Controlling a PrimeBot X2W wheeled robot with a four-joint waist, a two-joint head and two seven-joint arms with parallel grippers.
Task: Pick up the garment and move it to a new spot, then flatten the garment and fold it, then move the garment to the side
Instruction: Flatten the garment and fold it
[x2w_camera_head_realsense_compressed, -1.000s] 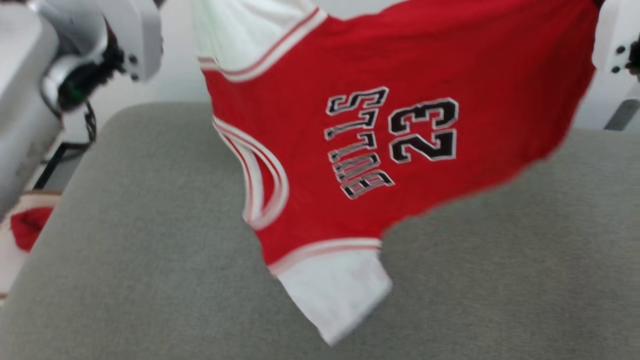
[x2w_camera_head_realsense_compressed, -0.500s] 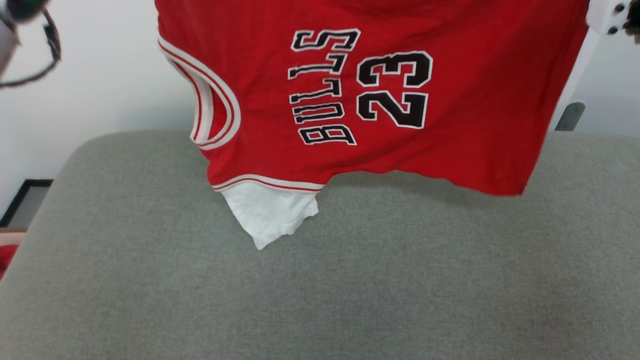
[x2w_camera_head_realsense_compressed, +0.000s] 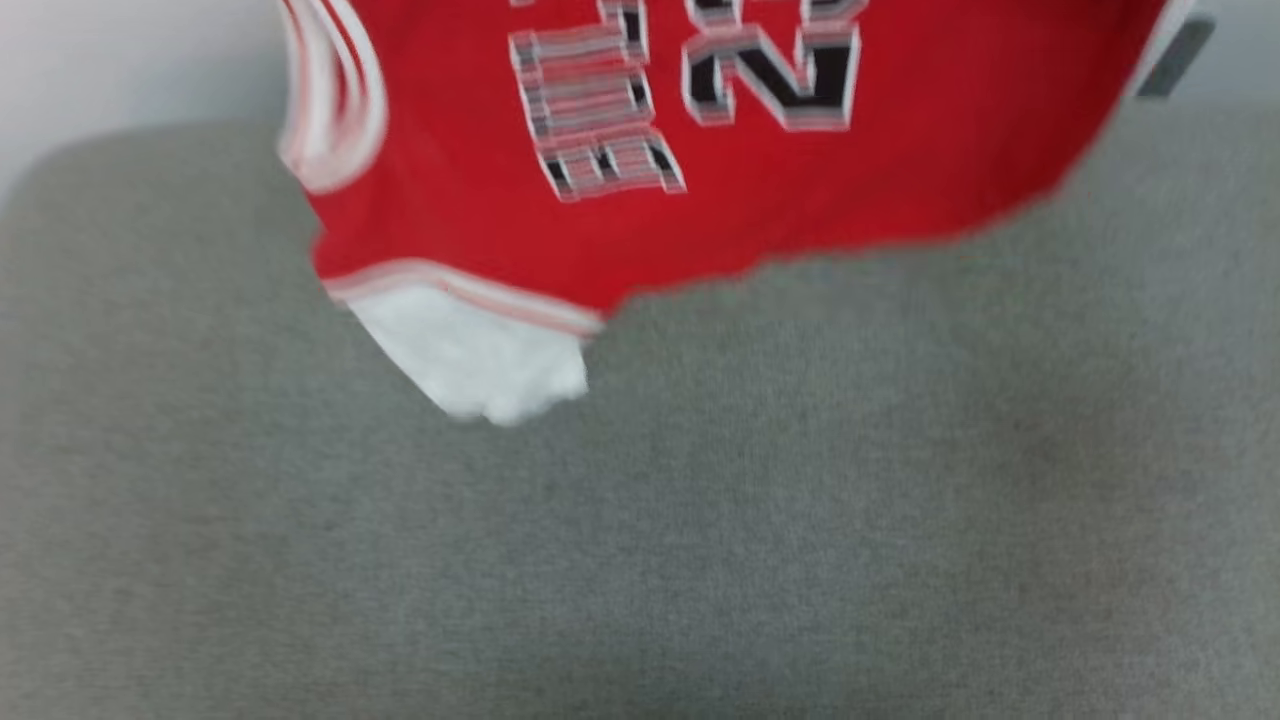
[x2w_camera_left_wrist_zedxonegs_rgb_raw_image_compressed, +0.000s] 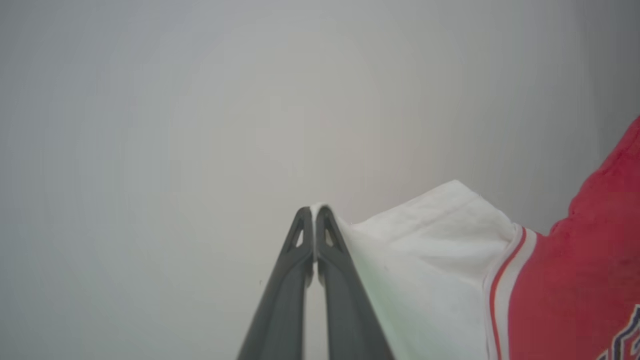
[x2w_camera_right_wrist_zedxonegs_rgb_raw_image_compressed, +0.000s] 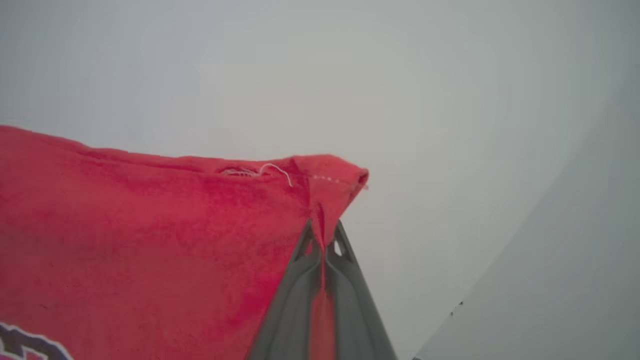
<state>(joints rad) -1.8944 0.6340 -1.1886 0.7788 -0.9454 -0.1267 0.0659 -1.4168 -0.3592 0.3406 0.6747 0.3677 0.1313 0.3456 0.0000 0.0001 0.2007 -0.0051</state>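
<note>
Head view: grey padded surface (x2w_camera_head_realsense_compressed: 700, 560) below a pale wall. The red jersey (x2w_camera_head_realsense_compressed: 800, 180) hung in the air over the surface's far half, blurred, with a white sleeve (x2w_camera_head_realsense_compressed: 470, 360) lowest.
Left wrist: left gripper (x2w_camera_left_wrist_zedxonegs_rgb_raw_image_compressed: 314, 212) jaws were pressed together on white sleeve fabric.
Right wrist: right gripper (x2w_camera_right_wrist_zedxonegs_rgb_raw_image_compressed: 324, 235) pinched a red corner.
Pickup looked done. Laying down, flattening, folding and the side move were left.

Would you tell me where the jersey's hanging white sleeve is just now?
In the head view, the sleeve hangs left of centre from the lower edge of the jersey, over the grey cushion.
</note>
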